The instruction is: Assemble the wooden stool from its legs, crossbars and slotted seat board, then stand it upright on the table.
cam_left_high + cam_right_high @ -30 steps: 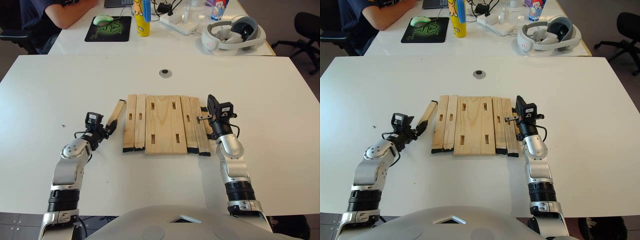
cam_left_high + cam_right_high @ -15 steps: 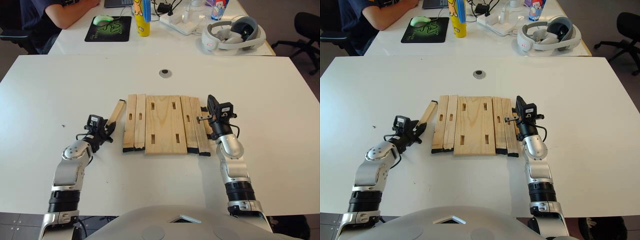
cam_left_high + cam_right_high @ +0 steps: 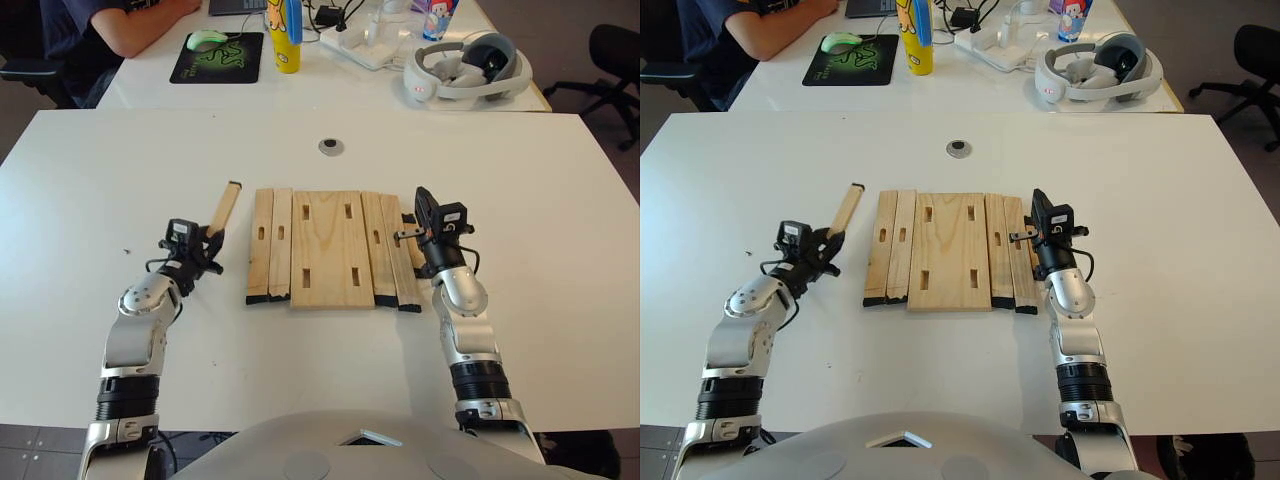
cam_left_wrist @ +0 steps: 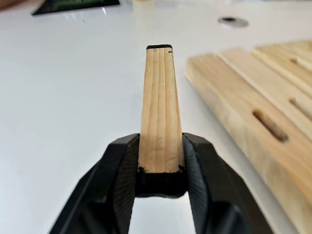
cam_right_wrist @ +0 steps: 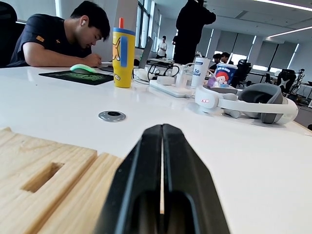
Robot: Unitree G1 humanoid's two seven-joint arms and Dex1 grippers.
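The slotted seat board [image 3: 327, 247] lies flat at the table's middle. Two slotted legs [image 3: 270, 243] lie against its left side and more wooden pieces [image 3: 390, 250] against its right. My left gripper [image 3: 207, 243] is shut on the near end of a short crossbar [image 3: 225, 207], which points away from me, left of the legs; the wrist view has its fingers [image 4: 122, 163] clamping the crossbar [image 4: 160, 117]. My right gripper [image 3: 422, 210] is shut with nothing in it, above the rightmost pieces, its closed fingers [image 5: 163, 161] pointing at the far side.
A round cable grommet [image 3: 330, 146] sits in the table beyond the boards. The desk behind holds a mouse pad [image 3: 217, 56], a yellow bottle [image 3: 284, 35], a power strip [image 3: 362, 43] and a headset [image 3: 465, 68]. Open tabletop lies to both sides.
My left gripper has pulled the crossbar to the left and away from the legs, swinging it to point farther from me. The right arm has stayed still.
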